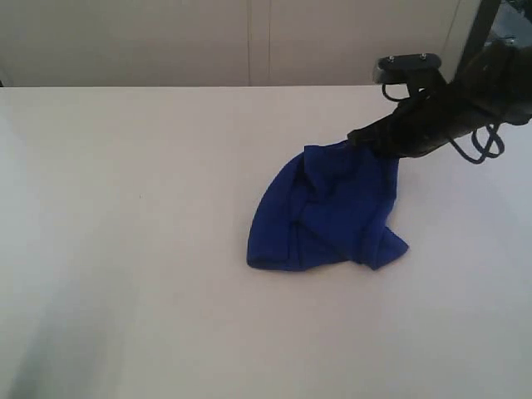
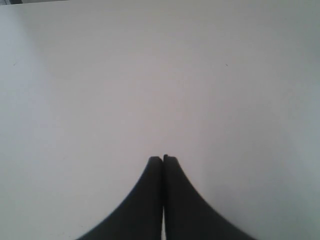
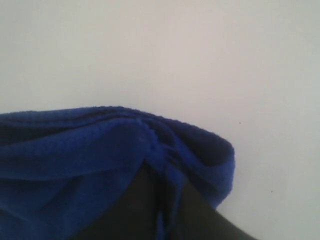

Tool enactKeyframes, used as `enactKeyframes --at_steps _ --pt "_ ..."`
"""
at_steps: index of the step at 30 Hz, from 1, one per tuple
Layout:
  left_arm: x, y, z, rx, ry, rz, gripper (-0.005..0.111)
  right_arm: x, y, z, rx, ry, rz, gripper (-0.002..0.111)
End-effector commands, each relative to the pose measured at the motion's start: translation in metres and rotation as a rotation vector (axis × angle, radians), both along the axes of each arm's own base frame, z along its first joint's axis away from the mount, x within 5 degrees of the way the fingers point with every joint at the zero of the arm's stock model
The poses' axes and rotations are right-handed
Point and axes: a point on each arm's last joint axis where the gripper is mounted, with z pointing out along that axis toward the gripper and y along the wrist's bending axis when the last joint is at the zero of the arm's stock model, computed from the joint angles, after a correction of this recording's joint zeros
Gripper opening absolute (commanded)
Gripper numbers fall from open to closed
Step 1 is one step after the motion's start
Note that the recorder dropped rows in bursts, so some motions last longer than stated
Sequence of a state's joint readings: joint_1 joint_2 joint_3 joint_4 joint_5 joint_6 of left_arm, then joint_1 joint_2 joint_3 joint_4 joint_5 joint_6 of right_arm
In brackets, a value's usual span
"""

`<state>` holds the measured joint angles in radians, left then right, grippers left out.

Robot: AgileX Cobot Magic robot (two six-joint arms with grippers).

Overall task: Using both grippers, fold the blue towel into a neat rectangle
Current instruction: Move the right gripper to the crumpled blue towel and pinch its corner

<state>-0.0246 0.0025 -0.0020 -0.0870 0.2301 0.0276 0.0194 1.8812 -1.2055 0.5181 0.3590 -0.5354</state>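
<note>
Right wrist view: my right fingers (image 3: pixel 142 205) pinch the blue towel (image 3: pixel 75 160). My left fingers (image 2: pixel 150 200) are pressed together over the bench (image 2: pixel 150 75).

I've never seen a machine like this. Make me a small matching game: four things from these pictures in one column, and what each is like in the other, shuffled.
1. blue towel
2. left pincer
3. right pincer
4. table

A. shut on a fold of cloth
B. white, flat surface
C. crumpled in a heap
D. shut, holding nothing

Pairs: 1-C, 2-D, 3-A, 4-B
</note>
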Motion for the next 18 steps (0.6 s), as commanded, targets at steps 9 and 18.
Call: enactKeyframes --at_steps 9,18 --pt "0.0 0.0 -0.001 -0.01 0.003 0.002 0.0 -0.048 0.007 0.061 0.042 0.011 0.099 0.0" --pt "0.0 0.0 -0.001 -0.01 0.003 0.002 0.0 -0.089 0.01 0.062 0.083 0.111 0.122 0.0"
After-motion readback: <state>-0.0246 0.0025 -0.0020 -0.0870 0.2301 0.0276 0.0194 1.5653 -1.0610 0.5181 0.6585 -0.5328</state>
